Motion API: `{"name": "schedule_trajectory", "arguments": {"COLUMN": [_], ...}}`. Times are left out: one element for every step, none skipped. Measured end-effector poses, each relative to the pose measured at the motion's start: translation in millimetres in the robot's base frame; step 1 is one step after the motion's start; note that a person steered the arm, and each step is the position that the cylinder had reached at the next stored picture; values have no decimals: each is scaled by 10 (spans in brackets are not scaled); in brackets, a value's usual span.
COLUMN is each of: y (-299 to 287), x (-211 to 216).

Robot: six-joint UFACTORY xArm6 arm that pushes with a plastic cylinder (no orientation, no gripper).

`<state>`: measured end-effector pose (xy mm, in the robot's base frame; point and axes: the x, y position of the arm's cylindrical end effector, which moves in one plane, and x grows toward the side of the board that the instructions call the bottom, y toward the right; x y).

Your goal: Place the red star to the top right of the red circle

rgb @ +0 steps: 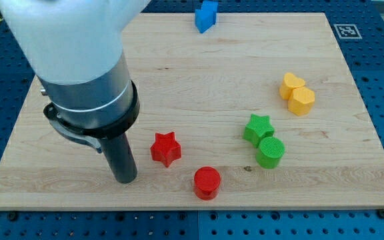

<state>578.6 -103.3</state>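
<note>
The red star [166, 148] lies on the wooden board [199, 73], up and to the left of the red circle [207, 182], a short gap between them. My tip [125, 179] stands on the board to the left of the red star, about a block's width away, and left of the red circle. The thick arm above it hides the board's upper left part.
A green star [258, 127] touches a green circle [271, 152] at the right of centre. A yellow heart [291, 85] and a yellow hexagon [303, 101] sit together further right. A blue block [206, 16] lies at the top edge.
</note>
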Motion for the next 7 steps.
{"name": "schedule_trajectory", "arguments": {"y": [0, 0, 24, 248, 332, 332, 363], "x": [-388, -603, -600, -571, -571, -548, -306]}}
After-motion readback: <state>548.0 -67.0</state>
